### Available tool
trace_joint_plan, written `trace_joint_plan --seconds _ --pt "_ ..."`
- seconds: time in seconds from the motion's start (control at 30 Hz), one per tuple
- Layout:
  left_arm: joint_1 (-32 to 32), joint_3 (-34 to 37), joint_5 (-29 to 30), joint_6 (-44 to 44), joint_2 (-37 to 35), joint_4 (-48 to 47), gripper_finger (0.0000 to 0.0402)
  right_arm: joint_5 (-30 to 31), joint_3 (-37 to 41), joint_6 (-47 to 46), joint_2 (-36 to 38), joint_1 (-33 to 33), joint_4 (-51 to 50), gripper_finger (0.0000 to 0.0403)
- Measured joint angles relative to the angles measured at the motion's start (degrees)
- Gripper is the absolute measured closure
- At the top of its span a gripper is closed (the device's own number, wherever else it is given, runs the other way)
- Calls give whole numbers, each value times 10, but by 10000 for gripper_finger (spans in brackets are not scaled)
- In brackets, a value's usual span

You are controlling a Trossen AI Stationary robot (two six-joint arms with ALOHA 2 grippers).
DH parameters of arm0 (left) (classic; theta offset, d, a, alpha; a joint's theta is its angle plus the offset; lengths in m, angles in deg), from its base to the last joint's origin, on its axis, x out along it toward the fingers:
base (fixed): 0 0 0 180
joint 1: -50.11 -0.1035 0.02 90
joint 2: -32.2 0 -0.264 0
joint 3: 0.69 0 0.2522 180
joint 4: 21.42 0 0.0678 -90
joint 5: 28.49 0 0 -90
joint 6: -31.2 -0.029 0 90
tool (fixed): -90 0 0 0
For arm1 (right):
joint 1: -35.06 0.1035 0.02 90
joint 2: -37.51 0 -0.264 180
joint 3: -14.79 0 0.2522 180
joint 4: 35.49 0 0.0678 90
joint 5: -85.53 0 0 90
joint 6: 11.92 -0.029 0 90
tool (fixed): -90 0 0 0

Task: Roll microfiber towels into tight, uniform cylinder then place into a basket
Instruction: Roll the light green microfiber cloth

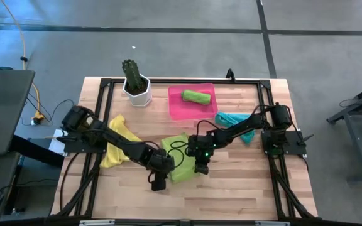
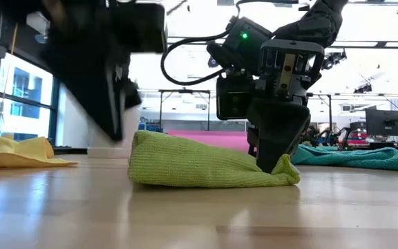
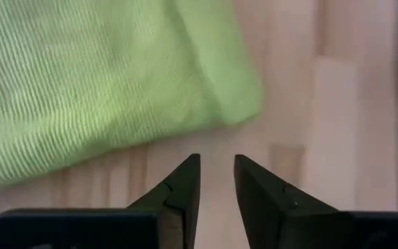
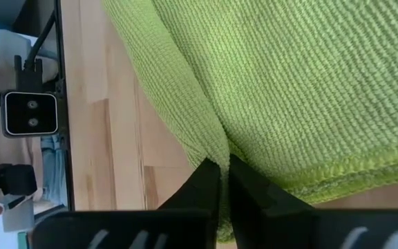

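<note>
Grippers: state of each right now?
Left end effector: open, holding nothing, just off the lime green towel.
Right end effector: shut on the lime green towel's edge.

A lime green towel (image 2: 206,164) lies folded and bunched on the wooden surface (image 2: 199,214), filling the middle of the low view. The right gripper (image 2: 276,164) comes down from above, its dark fingers (image 2: 279,142) pressed together into the towel's near corner. A blurred dark arm (image 2: 95,62) hangs beside the towel's other end. A yellow towel (image 2: 16,152) lies off to one side and a teal towel (image 2: 354,158) to the other
</note>
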Motion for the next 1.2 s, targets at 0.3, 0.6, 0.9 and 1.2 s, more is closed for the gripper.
trace_joint_plan --seconds 0.3,0.6,0.9,1.2 --pt "46 -1 131 -73 -29 101 296 1 0 -4 0 0 2 391" --pt "66 -1 163 -122 52 183 208 1 1 -3 0 0 7 391" --pt "66 0 166 -129 99 174 193 1 1 -1 0 0 9 391" --pt "66 -2 174 -79 101 136 193 5 1 10 -1 0 13 391"
